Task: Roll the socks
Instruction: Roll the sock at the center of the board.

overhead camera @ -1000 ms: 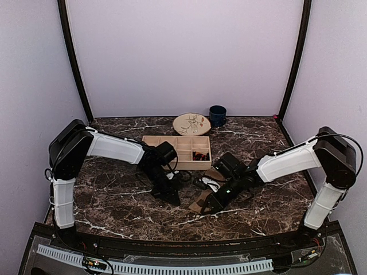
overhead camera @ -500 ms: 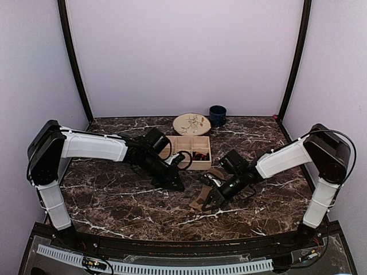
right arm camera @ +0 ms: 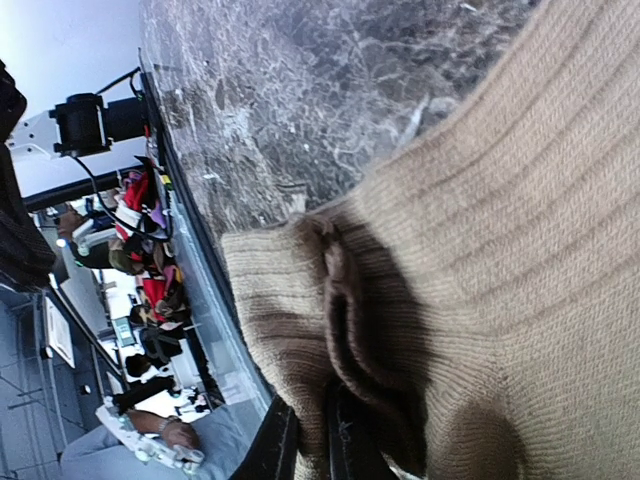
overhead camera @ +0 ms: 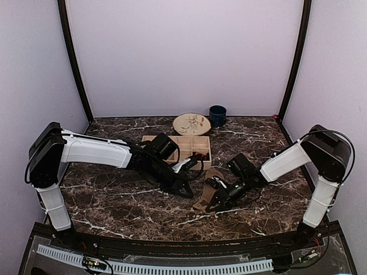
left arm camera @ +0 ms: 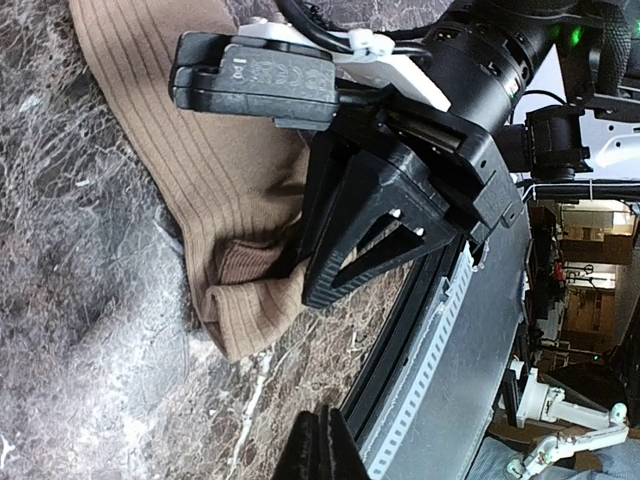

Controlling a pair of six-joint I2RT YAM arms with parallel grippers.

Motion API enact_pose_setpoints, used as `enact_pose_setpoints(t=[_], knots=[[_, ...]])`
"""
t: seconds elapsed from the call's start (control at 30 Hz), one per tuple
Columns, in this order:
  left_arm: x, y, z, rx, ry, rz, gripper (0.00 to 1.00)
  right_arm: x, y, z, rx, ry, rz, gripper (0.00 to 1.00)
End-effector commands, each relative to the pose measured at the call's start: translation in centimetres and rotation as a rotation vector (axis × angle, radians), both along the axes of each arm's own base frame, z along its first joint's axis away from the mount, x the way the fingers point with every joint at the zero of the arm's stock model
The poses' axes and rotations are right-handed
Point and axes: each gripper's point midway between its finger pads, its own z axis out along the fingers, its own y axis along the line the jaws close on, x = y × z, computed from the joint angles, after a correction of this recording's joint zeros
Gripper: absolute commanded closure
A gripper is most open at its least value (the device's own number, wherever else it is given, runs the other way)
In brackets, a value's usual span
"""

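Right tool (left arm camera: 298, 282) is down on the tan sock (left arm camera: 200, 150), jaws pinched tight on a fold of ribbed fabric near the sock's end! The right wrist view confirms it: knit bunched up and squeezed right between the fingers, with a small doubled-over flap just ahead of the grip. The rest of the sock runs flat along the marble surface (left arm camera: 90, 330), stretching away from the right tool's fingertips toward the far side.

Over to the left tool (left arm camera: 322, 448): jaws closed together, nothing between them, tips pointing at the sock from just beside its edge. It stands near the right tool, the two facing each other across the fabric, and the left tool is not touching the cloth as far as the views show.

Beyond the left tool sits a divided wooden tray (overhead camera: 189, 144), something dark and reddish in one compartment, too small to identify. Farther back are a patterned plate (overhead camera: 192, 124) and a dark blue mug (overhead camera: 217, 115), side by side.
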Motion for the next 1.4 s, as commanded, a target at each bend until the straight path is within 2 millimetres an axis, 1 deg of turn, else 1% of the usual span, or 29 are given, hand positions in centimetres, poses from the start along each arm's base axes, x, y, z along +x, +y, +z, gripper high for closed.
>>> enact_pose_setpoints(t=[0.0, 0.17, 0.2, 0.3, 0.47, 0.57, 0.8, 0.93, 1.13, 1.23, 1.37], knots=[[-0.4, -0.4, 0.1, -0.032, -0.042, -0.049, 0.94, 0.1, 0.3, 0.6, 0.051, 0.065, -0.02, 0.9], [-0.9, -0.1, -1.2, -0.031, -0.032, -0.064, 0.84, 0.3, 0.1, 1.0, 0.092, 0.117, -0.057, 0.91], [-1.0, -0.1, -1.3, -0.036, -0.032, -0.068, 0.81, 0.2, 0.0, 1.1, 0.101, 0.129, -0.064, 0.91], [-1.1, 0.1, -1.8, -0.035, -0.049, -0.084, 0.64, 0.2, 0.0, 1.3, 0.116, 0.159, -0.074, 0.91], [-1.2, 0.0, -2.8, -0.02, -0.043, -0.105, 0.51, 0.1, 0.0, 1.5, 0.128, 0.179, -0.072, 0.92], [-1.1, -0.5, -2.8, -0.043, -0.032, -0.103, 0.44, 0.0, -0.1, 1.6, 0.133, 0.186, -0.072, 0.92], [-0.6, -1.6, -2.8, -0.087, -0.044, -0.111, 0.43, -0.3, -0.1, 1.9, 0.154, 0.217, -0.074, 0.92], [-0.8, -2.4, -2.9, -0.116, -0.02, -0.134, 0.44, -0.3, -0.3, 1.8, 0.153, 0.229, -0.075, 0.92], [-1.0, -2.7, -3.7, -0.104, -0.027, -0.145, 0.46, -0.2, -0.6, 1.4, 0.144, 0.256, -0.096, 0.93], [-0.9, -2.9, -3.5, -0.104, -0.046, -0.145, 0.46, -0.1, -0.8, 0.8, 0.132, 0.273, -0.109, 0.93], [-0.6, -3.1, -4.4, -0.059, -0.067, -0.145, 0.47, -0.2, -1.0, 0.4, 0.12, 0.298, -0.119, 0.93]])
